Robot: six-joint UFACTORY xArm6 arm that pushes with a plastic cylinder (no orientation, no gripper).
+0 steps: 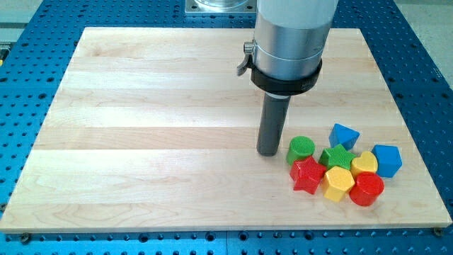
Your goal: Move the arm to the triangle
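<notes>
The dark rod's lower end, my tip [269, 152], is seen resting on the pale wooden counter [141, 127], just left of the block cluster at the view's lower right. No pincer is fitted, so nothing is held and no open or closed state can be told.

The blue triangle-shaped block [345, 134] is taken as the task's thing; it sits at the top of the cluster, well to the view's right of my tip. Between the two lies the green round cylinder block [301, 148], just beside my tip, contact not clear.

Other blocks are noted: green star block [337, 156], red star block [307, 174], yellow hexagon block [339, 182], yellow heart-like block [365, 163], red round block [367, 188], blue cube block [387, 159].

Progress is judged partial: the cluster is reached, the triangle is not. A move to the view's right and slightly up is left, likely skirting above the green cylinder to avoid it being shoved.
</notes>
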